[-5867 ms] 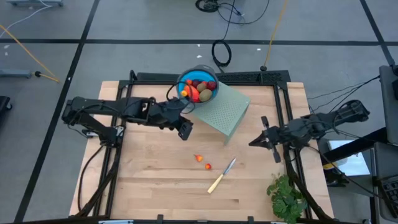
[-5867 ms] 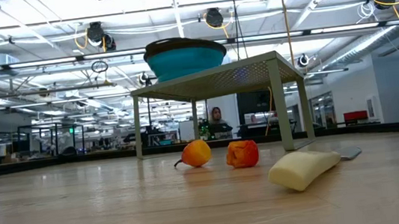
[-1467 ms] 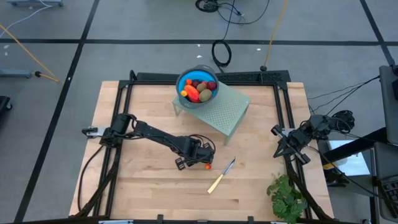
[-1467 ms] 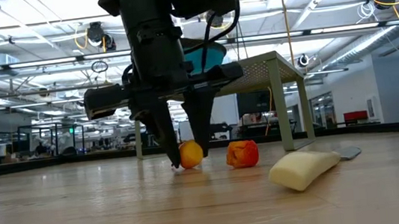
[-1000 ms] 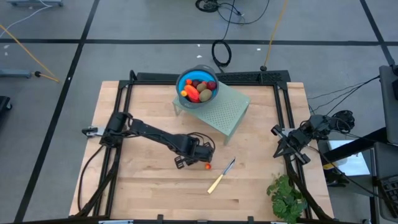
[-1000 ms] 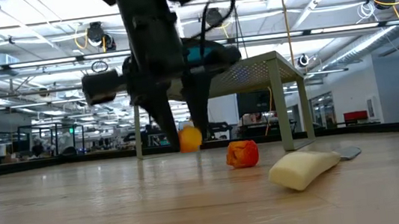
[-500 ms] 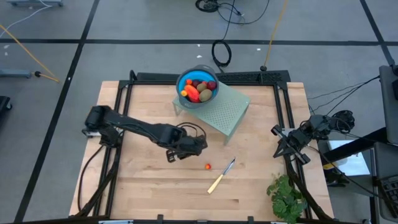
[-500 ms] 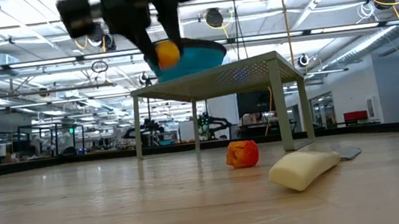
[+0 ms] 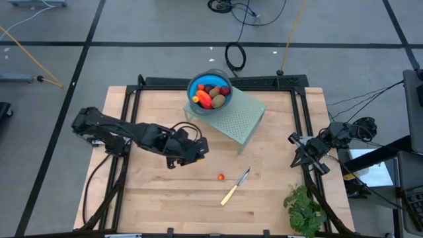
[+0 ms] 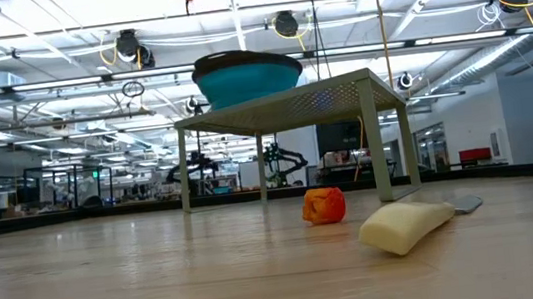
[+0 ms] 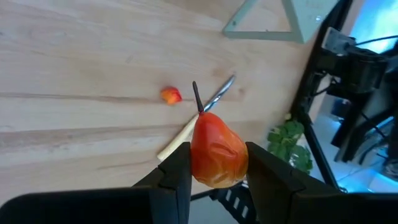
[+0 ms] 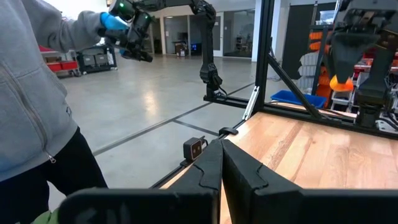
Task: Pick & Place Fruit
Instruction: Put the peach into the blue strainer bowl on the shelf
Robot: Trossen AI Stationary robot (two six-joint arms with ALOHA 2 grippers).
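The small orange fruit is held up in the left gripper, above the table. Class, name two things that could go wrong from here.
1. The left gripper pinches the small orange fruit only at its sides, high over the wood; it might slip out and roll.
2. The blue bowl on the green stand already looks full of fruit, so another piece could tumble off the pile.

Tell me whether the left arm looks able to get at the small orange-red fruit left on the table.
Probably not yet: the left tool is shut on an orange pepper. The small orange-red fruit itself lies uncovered beside the knife.
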